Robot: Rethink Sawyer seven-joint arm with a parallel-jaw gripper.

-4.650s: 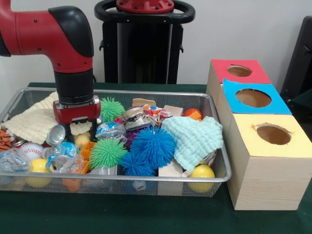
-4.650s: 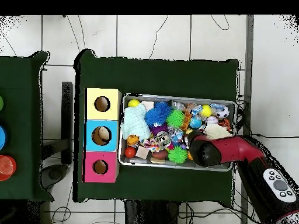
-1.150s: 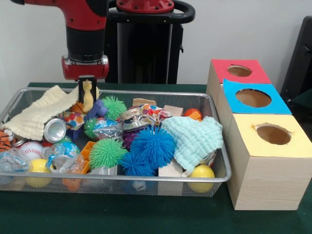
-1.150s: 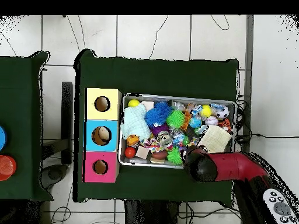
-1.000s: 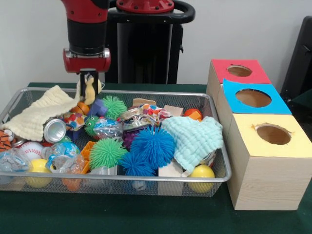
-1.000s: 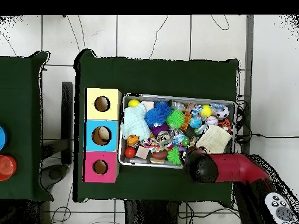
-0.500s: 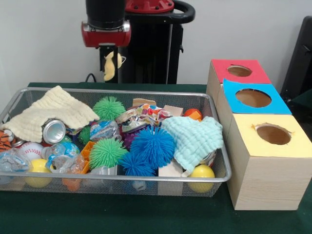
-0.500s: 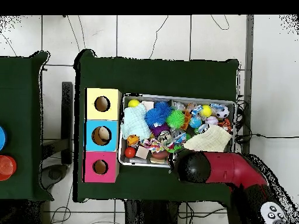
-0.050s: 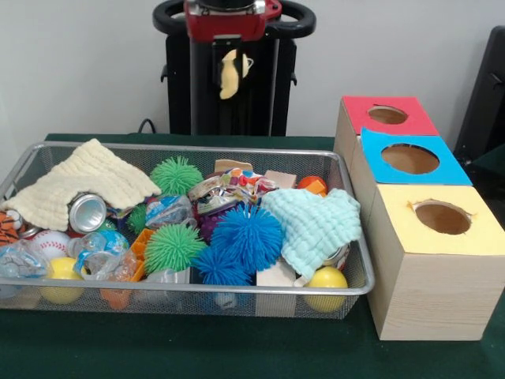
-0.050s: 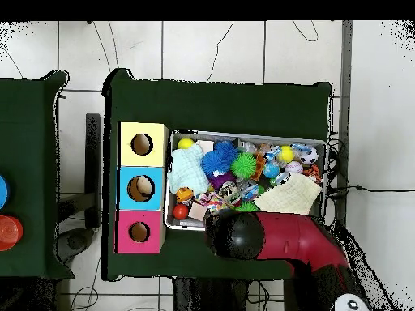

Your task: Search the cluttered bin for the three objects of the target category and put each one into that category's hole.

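Observation:
My gripper [image 9: 230, 49] hangs high above the table behind the wire bin [image 9: 189, 290], shut on a small pale yellow soft toy [image 9: 229, 77] that dangles below it. The toy is well clear of the bin's contents, left of the three boxes. To the right stand the red-topped hole [image 9: 387, 115], the blue-topped hole [image 9: 409, 158] and the yellow-topped hole [image 9: 442, 217]. In the overhead view the red arm [image 10: 237, 235] covers the gripper and toy; it sits over the bin's edge, right of the red box [image 10: 139, 232].
The bin holds a blue spiky ball [image 9: 246, 235], green spiky balls [image 9: 173, 247], a mint cloth [image 9: 316, 221], a cream cloth [image 9: 79, 185], a can [image 9: 87, 212], a baseball [image 9: 49, 243] and yellow balls [image 9: 326, 280]. The blue box's hole [image 10: 140, 188] shows something inside.
The gripper went down into the bin's left side, came up shut on the yellow toy, and has risen and moved right in the front view. The cream cloth has shifted.

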